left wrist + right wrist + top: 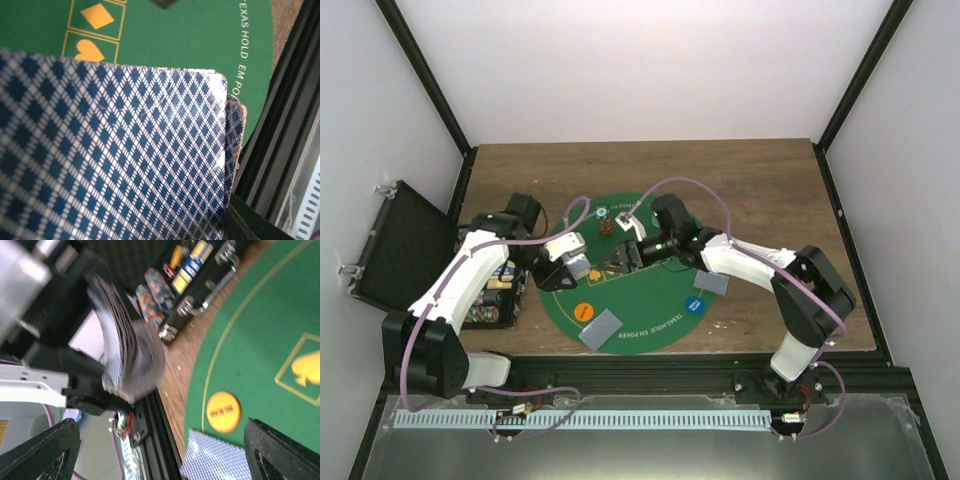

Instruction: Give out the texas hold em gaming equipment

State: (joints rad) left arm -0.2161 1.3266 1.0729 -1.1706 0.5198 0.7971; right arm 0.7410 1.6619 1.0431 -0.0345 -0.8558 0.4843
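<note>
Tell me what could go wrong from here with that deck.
1. The left gripper holds the card deck with edges uneven; loose cards could slide out onto the green mat.
2. The right gripper is open and close beside that deck; closing there might pinch several cards at once or knock the deck askew.

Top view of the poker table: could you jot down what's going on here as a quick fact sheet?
Surface: round green mat on a wooden table
Left gripper: shut on deck of cards, blue-diamond backs
Right gripper: open, empty, over the mat's middle
Near cards: face down at the mat's near edge
Right cards: face down at the mat's right edge
Discs: orange disc, blue disc, both on the mat
Chip case: open, left of the mat
</note>
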